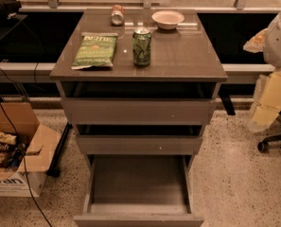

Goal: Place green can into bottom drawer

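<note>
The robot's white and cream right gripper is in the frame at the right edge, its jaws wide open. The green can (142, 47) stands upright near the middle of the counter (192, 56), somewhat closer to the front edge than the back and touching nothing. Bare surface runs from the can's right side to the right edge and the front right corner. To its left, a flat green chip bag (95, 49) lies near the front left corner, a clear gap away from the can. Along the back edge, a reddish-silver can (117, 14) lies on its side left of centre. A pale bowl (168, 19) sits right of centre, well behind and to the right of the green can.

Below the front edge, the top drawer (138, 111) and the middle drawer (139, 144) each stand slightly out, stepped one under the other. The bottom drawer (139, 183) is pulled far forward with its box interior open to view from above. Its front panel reaches the lower edge of the frame.

Speckled floor lies open on both sides of the cabinet. A cardboard box (17, 174) holding a snack bag sits on the floor to the left, with a dark cable trailing past it. A chair caster (263, 146) stands at the right.
</note>
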{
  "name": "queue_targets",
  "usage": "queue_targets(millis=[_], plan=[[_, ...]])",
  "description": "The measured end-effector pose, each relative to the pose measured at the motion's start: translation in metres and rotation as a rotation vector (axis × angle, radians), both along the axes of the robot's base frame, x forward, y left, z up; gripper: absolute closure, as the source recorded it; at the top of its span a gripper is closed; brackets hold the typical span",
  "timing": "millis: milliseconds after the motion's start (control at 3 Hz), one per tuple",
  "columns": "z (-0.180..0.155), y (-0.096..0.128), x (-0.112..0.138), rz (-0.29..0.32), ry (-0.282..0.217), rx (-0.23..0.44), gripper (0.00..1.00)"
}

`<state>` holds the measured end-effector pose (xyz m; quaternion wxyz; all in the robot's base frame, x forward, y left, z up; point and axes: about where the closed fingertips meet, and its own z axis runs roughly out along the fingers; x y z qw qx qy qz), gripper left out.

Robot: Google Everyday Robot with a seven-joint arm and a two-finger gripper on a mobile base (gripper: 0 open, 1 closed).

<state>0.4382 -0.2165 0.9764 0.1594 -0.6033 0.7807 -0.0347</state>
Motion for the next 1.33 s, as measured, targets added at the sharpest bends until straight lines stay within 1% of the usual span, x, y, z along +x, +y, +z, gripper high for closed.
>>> queue_targets(millis=[333, 667, 1000, 1333], plan=[[0.002, 0.005, 0.003, 0.003, -0.019, 0.004, 0.0], [-0.004, 0.025, 0.012, 0.036, -0.036, 0.035, 0.0], [-0.015, 0.052, 0.031, 0.059, -0.052, 0.12, 0.0], [-0.022, 0.069, 0.05, 0.072, -0.063, 0.169, 0.0]])
